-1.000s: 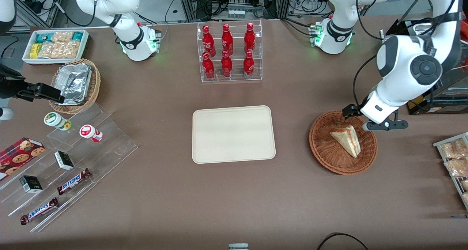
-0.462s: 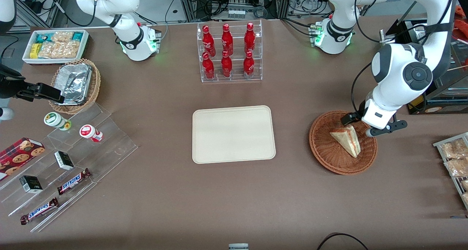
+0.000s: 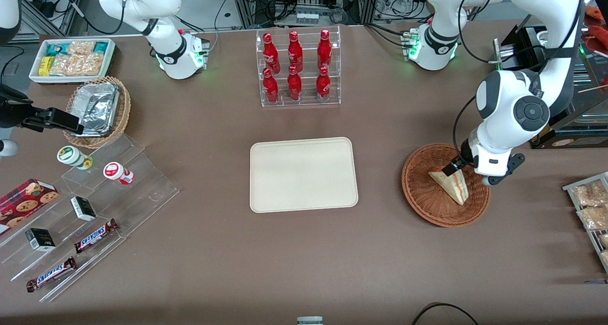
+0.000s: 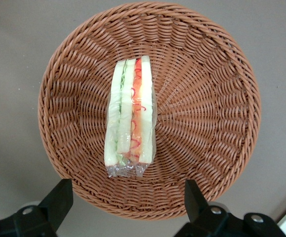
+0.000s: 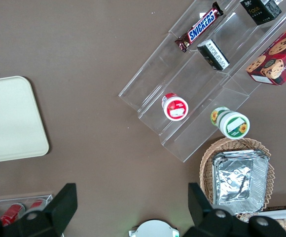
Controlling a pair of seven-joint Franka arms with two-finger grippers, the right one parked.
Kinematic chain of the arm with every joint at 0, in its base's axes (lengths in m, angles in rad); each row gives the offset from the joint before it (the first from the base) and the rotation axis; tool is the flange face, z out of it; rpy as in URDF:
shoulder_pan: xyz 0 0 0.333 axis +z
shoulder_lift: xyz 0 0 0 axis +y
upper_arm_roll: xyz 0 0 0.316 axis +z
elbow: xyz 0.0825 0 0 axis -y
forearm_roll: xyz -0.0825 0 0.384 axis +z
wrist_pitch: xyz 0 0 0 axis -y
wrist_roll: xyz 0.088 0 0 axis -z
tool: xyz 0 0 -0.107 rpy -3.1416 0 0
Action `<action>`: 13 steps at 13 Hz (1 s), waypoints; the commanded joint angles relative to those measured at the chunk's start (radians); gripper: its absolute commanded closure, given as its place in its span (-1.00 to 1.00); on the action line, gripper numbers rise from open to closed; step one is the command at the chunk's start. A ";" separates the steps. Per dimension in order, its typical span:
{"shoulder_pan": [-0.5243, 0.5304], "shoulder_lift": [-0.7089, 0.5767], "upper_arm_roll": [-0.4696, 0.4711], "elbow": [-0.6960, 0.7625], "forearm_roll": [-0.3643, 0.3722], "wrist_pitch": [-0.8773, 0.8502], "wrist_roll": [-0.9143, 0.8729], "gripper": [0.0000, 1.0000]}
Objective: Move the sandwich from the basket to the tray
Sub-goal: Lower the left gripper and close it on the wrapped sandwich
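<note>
The sandwich (image 3: pixel 450 185), a clear-wrapped wedge showing red, green and yellow layers (image 4: pixel 130 118), lies in the round reddish-brown wicker basket (image 3: pixel 418 192) toward the working arm's end of the table. My left gripper (image 3: pixel 470 174) hangs well above the basket, over the sandwich's wide end. In the wrist view the gripper (image 4: pixel 125 200) is open, its two dark fingers (image 4: pixel 59 197) spread wide apart with nothing between them, and the basket (image 4: pixel 207 108) fills the picture below. The cream tray (image 3: pixel 304 174) lies bare at the table's middle, beside the basket.
A clear rack of red bottles (image 3: pixel 297 68) stands farther from the camera than the tray. A wire rack of snack packets (image 3: pixel 591 211) sits at the working arm's table edge. A tan basket with foil trays (image 3: pixel 97 109), a white snack bin (image 3: pixel 71 59) and acrylic steps (image 3: pixel 95 206) lie toward the parked arm's end.
The left arm has come nearer the front camera and lower. Its gripper went from the basket's rim to over the sandwich's wide end, with the wrist turned. The sandwich has not moved.
</note>
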 commanded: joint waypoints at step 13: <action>0.047 0.156 0.004 0.023 -0.016 0.124 -0.027 -1.00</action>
